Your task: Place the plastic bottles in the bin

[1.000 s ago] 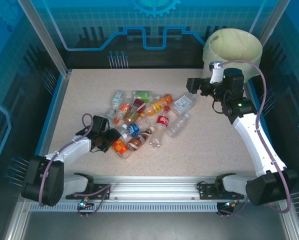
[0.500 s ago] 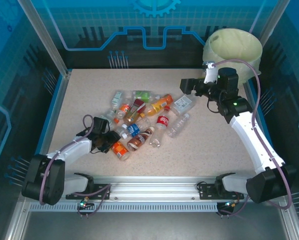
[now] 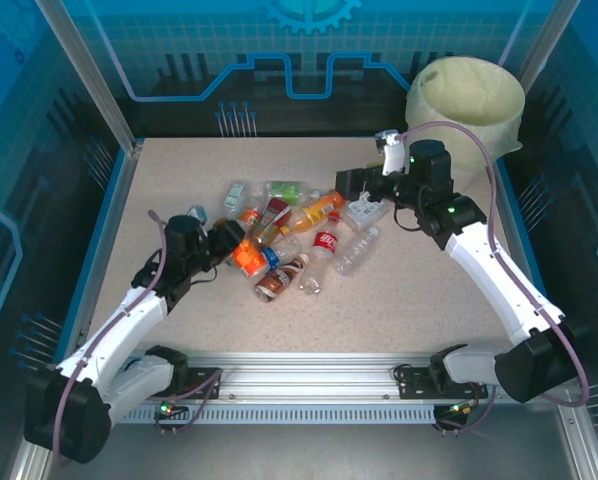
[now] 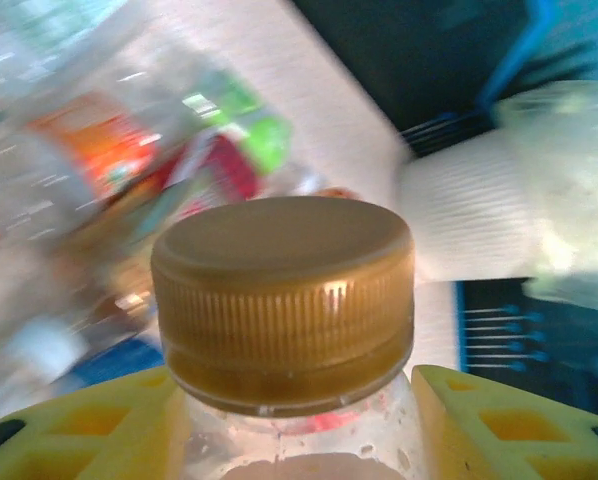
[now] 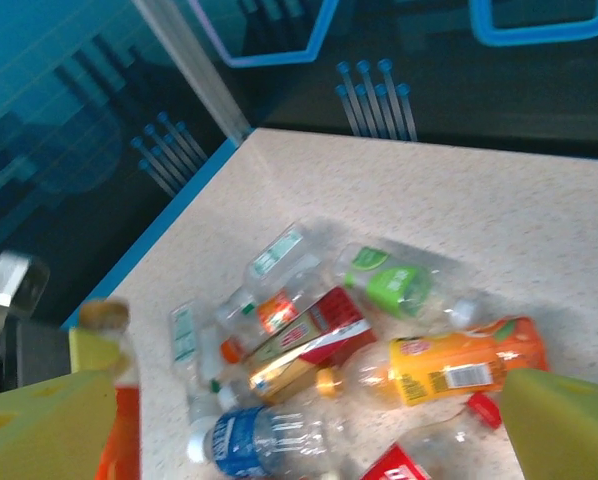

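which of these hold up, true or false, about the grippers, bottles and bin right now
1. The left gripper is shut on an orange-label bottle. True.
2. The right gripper is clamped on a clear bottle. False: it is open and holds nothing, above the far side of the pile.
3. The bin stands at the far right. True.
4. The held bottle's cap is blue. False: it is brownish gold.
5. Every bottle is in the bin. False: many bottles lie in a pile on the table.
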Tool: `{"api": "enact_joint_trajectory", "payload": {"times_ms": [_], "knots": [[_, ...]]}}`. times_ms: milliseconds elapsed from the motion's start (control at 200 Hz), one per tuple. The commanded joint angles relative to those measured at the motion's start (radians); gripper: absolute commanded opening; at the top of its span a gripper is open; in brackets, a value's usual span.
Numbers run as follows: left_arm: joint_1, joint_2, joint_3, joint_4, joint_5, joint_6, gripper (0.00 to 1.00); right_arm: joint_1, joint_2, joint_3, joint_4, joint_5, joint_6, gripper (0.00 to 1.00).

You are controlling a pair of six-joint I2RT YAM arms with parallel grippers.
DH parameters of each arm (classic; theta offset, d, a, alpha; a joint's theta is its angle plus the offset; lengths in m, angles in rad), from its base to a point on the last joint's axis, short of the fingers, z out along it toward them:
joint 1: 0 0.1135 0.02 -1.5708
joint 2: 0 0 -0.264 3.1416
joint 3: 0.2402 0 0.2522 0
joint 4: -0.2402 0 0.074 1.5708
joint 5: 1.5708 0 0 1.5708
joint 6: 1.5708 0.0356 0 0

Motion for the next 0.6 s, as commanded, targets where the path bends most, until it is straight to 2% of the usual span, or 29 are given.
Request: {"api": "enact_joint_trajectory", "payload": {"times_ms": [0,270,430,595], "knots": [[-0.03,0.079,0.097,0.241,0.112,0.081,0.43,0.042,0.019,0.005,-0.035,-0.082,-0.014,1.0],[-0.093,0.288,0.303,0.469,0.257,0.125,0.43,0.11,0.062,0.032,-0.007,-0.286,-0.049,1.0],[-0.109,0.355,0.367,0.586,0.33,0.105,0.43,0.142,0.11,0.093,-0.039,-0.306,-0.058,1.0],[-0.115,0.377,0.364,0.686,0.361,0.066,0.43,0.156,0.151,0.088,0.069,-0.353,0.012,1.0]]}}
